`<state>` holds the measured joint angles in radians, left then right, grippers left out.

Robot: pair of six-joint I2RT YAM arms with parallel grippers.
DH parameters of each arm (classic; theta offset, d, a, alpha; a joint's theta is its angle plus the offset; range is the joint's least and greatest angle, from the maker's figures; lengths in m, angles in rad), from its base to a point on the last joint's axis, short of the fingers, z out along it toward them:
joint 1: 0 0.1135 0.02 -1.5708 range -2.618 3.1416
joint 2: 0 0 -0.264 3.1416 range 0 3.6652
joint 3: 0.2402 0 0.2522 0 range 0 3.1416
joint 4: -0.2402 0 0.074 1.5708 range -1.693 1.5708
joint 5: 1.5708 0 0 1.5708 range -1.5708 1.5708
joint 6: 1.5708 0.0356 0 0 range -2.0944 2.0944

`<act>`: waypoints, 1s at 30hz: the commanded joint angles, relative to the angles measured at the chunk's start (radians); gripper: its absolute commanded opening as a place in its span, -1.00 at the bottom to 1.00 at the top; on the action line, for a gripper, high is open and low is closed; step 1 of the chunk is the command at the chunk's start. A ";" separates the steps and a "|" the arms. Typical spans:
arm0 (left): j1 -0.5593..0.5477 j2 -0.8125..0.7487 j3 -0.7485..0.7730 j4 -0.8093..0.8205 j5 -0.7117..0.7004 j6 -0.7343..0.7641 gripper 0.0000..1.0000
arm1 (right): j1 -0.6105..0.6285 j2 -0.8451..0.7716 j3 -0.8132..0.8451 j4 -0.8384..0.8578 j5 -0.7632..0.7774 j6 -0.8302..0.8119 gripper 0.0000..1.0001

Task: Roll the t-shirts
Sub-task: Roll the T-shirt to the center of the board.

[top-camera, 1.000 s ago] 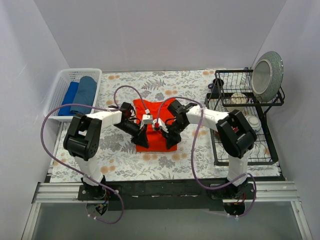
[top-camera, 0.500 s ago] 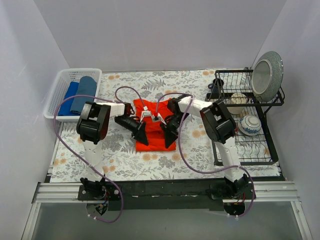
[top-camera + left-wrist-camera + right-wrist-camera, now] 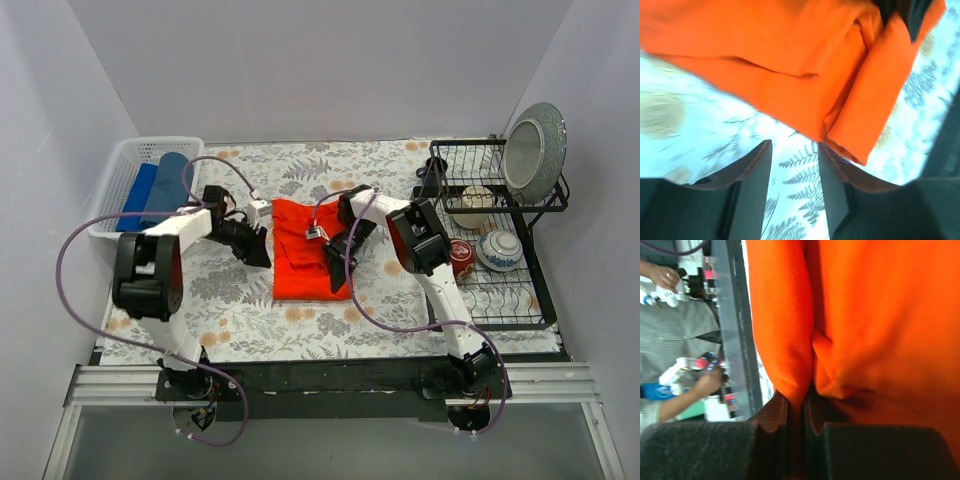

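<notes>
Orange-red t-shirt (image 3: 300,272) lies folded into a broad, rough rectangle on the floral tablecloth (image 3: 240,320) at mid-table, between the 2 grippers. The left gripper (image 3: 258,246) sits just beside the shirt's left edge. In its wrist view its fingers (image 3: 752,172) stand apart with only tablecloth between them, and the cloth's folded edge (image 3: 840,125) lies just past the tips, ungripped. The right gripper (image 3: 336,268) is on the shirt's right side with its jaws nearly together, and in its wrist view a ridge of orange cloth (image 3: 785,340) is pinched between them. The left arm (image 3: 145,275) rises from the near left base to a high elbow, its forearm running right toward the shirt. The right arm (image 3: 425,245) climbs from the near right base, bends beside the dish rack (image 3: 490,300), and reaches left and down onto the cloth. Far left, a white basket (image 3: 112,175) holds 2 rolled shirts, the royal blue t-shirt (image 3: 138,197) beside the dusty blue t-shirt (image 3: 172,185).
</notes>
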<state>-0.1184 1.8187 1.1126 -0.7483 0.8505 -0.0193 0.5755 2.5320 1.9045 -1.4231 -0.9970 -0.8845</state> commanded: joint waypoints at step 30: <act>-0.583 -0.498 -0.709 0.900 -0.427 0.289 -0.14 | 0.030 0.223 0.108 0.115 0.477 0.085 -0.97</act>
<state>-0.6884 1.2980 0.4133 0.1097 0.4561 0.2337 0.5968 2.6240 2.0270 -1.5639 -0.8742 -0.7082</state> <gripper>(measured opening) 0.505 0.124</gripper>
